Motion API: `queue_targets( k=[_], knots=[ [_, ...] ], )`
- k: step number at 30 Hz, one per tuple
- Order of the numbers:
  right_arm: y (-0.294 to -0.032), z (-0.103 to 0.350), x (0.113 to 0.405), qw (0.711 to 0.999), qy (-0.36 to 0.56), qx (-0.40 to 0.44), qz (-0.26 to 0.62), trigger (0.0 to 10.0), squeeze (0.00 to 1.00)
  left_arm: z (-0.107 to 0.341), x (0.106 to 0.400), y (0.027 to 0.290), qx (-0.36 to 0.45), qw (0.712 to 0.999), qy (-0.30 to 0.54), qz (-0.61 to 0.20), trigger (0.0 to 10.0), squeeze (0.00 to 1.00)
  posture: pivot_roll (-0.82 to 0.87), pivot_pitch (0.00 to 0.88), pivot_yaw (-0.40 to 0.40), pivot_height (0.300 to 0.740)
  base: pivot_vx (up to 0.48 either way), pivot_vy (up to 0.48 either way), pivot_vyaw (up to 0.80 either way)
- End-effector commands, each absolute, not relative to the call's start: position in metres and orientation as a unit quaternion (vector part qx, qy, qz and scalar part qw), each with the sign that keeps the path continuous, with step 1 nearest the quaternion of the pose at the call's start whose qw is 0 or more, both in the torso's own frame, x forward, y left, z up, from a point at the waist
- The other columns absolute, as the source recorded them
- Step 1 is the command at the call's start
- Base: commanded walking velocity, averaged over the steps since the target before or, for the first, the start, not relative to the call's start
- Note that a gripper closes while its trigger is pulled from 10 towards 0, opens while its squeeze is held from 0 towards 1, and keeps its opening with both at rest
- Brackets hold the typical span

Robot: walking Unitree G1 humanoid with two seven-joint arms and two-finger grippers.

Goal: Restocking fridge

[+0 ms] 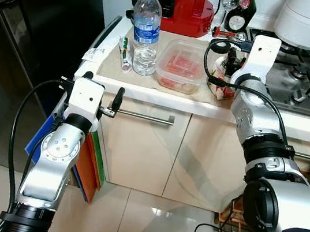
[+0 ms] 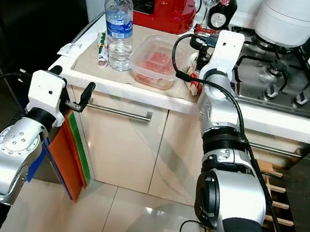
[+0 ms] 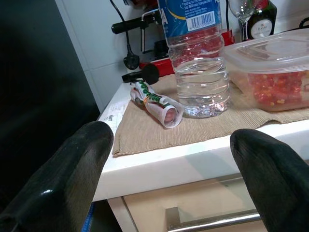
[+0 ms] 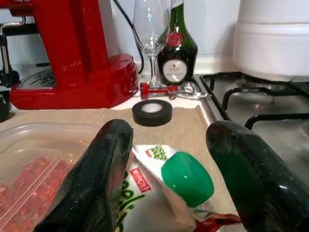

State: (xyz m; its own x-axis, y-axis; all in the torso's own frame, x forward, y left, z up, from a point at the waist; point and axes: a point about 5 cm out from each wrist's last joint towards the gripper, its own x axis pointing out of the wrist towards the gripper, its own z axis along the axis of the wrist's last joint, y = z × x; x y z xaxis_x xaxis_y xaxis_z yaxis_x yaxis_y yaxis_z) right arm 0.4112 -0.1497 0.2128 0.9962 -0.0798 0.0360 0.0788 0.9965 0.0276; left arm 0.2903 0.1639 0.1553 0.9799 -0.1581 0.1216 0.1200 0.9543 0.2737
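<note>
Kitchen counter beside hob | green-capped carton on mat, between spread fingers of right gripper, ungripped | left gripper wide open, empty, facing water bottle

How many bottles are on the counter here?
2. A clear water bottle with a blue cap stands on the beige mat, left of the plastic food container. A dark green bottle stands at the back wall beside the wine glass. Others may be hidden.
</note>
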Motion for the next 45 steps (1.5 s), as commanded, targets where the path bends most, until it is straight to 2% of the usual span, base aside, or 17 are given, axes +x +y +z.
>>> queue_targets(
  k=[1,2,3,4,13,22,35,45],
  knots=[
    [-0.149,0.217,0.414,0.999,-0.008,0.025,-0.035,10.0,0.00,0.159,0.290,0.163,0.135,0.985,-0.077,-0.068,10.0,0.00,0.12,0.000,0.035,0.740,0.000,0.000,0.00],
    [-0.149,0.217,0.414,0.999,-0.008,0.025,-0.035,10.0,0.00,0.159,0.290,0.163,0.135,0.985,-0.077,-0.068,10.0,0.00,0.12,0.000,0.035,0.740,0.000,0.000,0.00],
    [-0.148,0.216,0.414,0.999,-0.006,0.029,-0.031,1.3,0.00,0.159,0.290,0.163,0.135,0.985,-0.077,-0.068,10.0,0.00,0.12,0.000,0.034,0.740,0.000,0.000,0.00],
    [-0.148,0.215,0.414,0.999,-0.001,0.035,-0.026,0.0,0.00,0.159,0.291,0.163,0.135,0.986,-0.077,-0.068,10.0,0.00,0.12,0.000,0.034,0.740,0.000,0.000,0.00],
    [-0.143,0.194,0.412,0.992,0.062,0.109,0.007,0.0,0.00,0.159,0.291,0.162,0.132,0.986,-0.075,-0.068,10.0,0.00,0.11,0.000,0.035,0.740,0.000,0.000,0.00],
    [-0.140,0.193,0.408,0.998,0.031,0.060,0.008,0.0,0.00,0.159,0.293,0.160,0.131,0.986,-0.075,-0.068,10.0,0.00,0.10,0.000,0.034,0.740,0.000,0.000,0.00],
    [-0.136,0.221,0.403,0.996,-0.087,0.020,0.021,0.0,0.00,0.158,0.295,0.158,0.128,0.987,-0.076,-0.068,10.0,0.00,0.10,0.000,0.031,0.740,0.000,0.000,0.00],
    [-0.131,0.248,0.393,0.981,-0.187,-0.039,0.029,0.0,0.00,0.157,0.296,0.156,0.124,0.987,-0.076,-0.068,10.0,0.00,0.08,0.000,0.022,0.740,0.000,0.000,0.00]
  ],
)
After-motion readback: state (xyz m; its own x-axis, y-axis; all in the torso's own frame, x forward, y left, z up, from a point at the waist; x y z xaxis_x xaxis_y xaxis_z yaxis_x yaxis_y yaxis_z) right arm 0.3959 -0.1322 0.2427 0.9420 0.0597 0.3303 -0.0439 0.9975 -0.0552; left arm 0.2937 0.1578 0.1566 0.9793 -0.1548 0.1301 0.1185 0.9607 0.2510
